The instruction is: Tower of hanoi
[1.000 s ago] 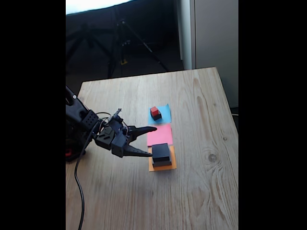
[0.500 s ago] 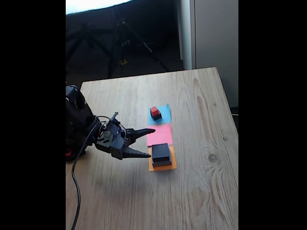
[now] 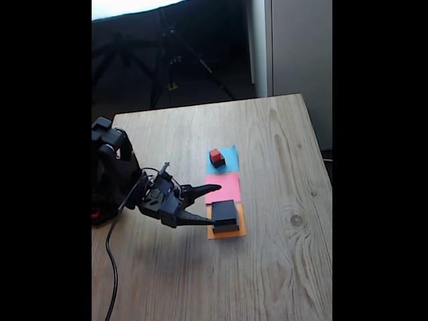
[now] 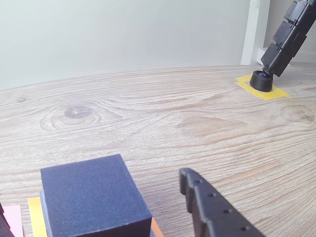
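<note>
Jaws spread wide, empty | medium black block just beside | grey block beneath mostly hidden

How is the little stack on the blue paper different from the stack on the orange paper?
The stack on the blue paper is smaller, a red cube atop a black one; the stack on the orange paper is bigger and all dark. The open gripper sits beside the orange one, away from the blue. Both rest on paper squares.

Medium black block on orange paper, hand finger just beside, wooden table
</note>
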Controlling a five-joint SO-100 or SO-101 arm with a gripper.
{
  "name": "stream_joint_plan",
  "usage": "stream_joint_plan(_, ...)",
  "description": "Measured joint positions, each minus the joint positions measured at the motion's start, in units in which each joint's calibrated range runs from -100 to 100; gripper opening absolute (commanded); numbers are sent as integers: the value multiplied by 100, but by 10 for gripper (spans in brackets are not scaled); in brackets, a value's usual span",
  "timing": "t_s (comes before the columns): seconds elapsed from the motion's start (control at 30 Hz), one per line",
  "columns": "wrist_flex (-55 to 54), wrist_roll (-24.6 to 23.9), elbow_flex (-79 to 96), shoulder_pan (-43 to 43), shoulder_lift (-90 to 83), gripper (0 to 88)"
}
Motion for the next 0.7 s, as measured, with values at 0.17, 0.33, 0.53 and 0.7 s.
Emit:
stream_joint_plan(0.17,-96,0,-156,83,274,468)
stream_joint_plan(0.33,-232,0,-330,124,556,467)
stream_joint_plan(0.53,-256,0,-374,83,658,466)
stream_joint_plan(0.7,-288,0,-409,-31,778,466)
